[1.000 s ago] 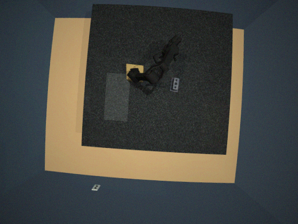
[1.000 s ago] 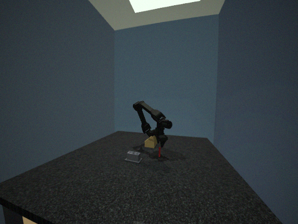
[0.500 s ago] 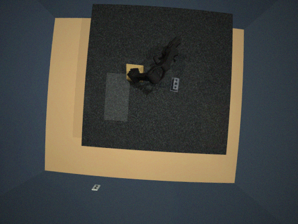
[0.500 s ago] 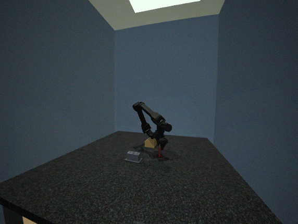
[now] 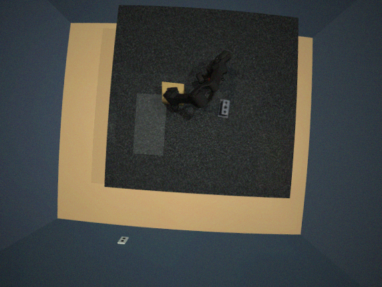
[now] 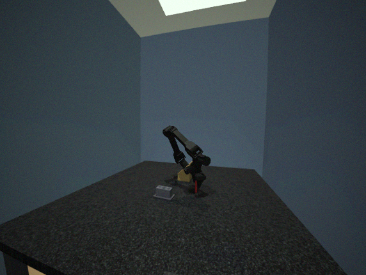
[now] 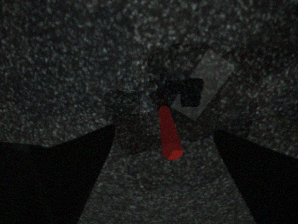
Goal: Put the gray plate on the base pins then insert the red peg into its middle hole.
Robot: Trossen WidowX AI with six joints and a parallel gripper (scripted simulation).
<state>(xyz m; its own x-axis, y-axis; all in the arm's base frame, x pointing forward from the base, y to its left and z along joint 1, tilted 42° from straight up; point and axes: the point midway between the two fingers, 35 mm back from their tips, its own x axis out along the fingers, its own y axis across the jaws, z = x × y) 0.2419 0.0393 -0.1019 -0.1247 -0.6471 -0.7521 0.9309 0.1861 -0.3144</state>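
My gripper is open, pointing down around the red peg. The red peg stands upright on the dark table, with one finger on each side in the wrist view and nothing gripped. In the top view it is hidden under the arm. The gray plate looks level on the base, whose thin rim shows around its foot. Dark hole spots show in a row on its top. Whether it sits fully down on the pins cannot be told.
A yellow block stands at the arm's foot. The plate and base lie to the right of the arm in the top view. A lighter rectangle shows on the table surface. The table's edges are well away from the peg.
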